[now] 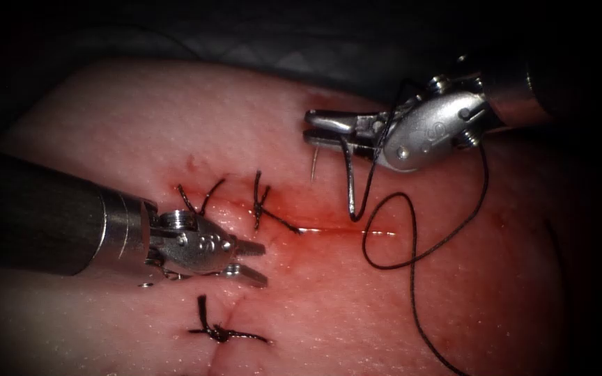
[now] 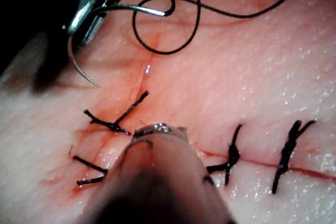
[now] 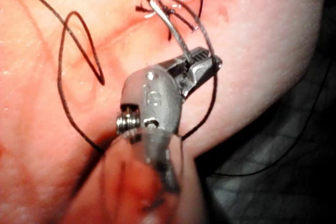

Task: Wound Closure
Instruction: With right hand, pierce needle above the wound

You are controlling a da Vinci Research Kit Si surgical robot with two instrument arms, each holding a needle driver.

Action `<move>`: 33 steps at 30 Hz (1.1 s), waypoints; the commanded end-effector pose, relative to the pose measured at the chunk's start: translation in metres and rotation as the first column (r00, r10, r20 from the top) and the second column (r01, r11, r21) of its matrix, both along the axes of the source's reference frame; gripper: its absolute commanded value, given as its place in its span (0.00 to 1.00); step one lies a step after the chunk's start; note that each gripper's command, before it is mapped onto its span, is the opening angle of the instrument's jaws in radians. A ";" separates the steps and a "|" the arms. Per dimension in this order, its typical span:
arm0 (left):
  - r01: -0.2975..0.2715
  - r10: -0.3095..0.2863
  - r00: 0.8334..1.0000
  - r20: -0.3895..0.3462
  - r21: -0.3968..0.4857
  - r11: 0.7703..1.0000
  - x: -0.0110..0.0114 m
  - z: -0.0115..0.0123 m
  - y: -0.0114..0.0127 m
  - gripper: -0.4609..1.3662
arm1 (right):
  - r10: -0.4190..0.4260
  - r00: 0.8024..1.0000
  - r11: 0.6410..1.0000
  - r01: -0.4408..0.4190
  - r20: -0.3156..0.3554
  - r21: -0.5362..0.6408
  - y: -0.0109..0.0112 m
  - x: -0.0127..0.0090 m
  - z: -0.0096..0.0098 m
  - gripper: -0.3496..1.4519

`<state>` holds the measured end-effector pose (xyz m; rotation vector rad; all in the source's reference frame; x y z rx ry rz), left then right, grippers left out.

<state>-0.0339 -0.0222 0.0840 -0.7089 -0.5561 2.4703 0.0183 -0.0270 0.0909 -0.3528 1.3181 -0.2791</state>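
My right tool (image 1: 309, 127) hangs over the tissue (image 1: 141, 125), up and to the right of the stitches, its jaws shut on the curved needle (image 1: 349, 182) near mid-curve. The needle is free of the tissue, its tip (image 1: 313, 170) pointing down. The left wrist view shows the needle (image 2: 79, 66) in those jaws (image 2: 84, 24), and the right wrist view shows it too (image 3: 173, 35). Black thread (image 1: 412, 237) runs from the needle's tail and loops over the cut (image 1: 343, 230). My left tool (image 1: 259, 263) rests low at the left, jaws open, holding nothing.
Three knotted stitches with cut ends (image 1: 203, 198) (image 1: 263, 209) (image 1: 224, 334) cross the cut around the left tool. Red fluid (image 1: 294, 237) stains the tissue along the cut. Thread trails off toward the lower right (image 1: 430, 341). Dark cloth (image 1: 280, 42) lies beyond the tissue's far edge.
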 end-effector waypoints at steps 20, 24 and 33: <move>0.026 -0.026 1.000 0.010 0.013 1.000 -0.0002 -0.0013 0.0023 0.48 | 0.013 1.000 1.000 -0.013 0.028 0.012 -0.0018 0.0002 0.0023 0.00; 0.068 -0.067 0.997 0.044 -0.011 0.998 -0.0006 -0.0017 0.0032 0.49 | 0.024 0.998 0.999 -0.025 0.054 0.026 -0.0024 0.0003 0.0027 0.00; 0.066 -0.064 0.997 0.036 -0.033 0.997 -0.0023 -0.0012 0.0029 0.08 | 0.070 0.995 0.992 -0.077 0.073 0.098 -0.0038 0.0002 0.0041 0.00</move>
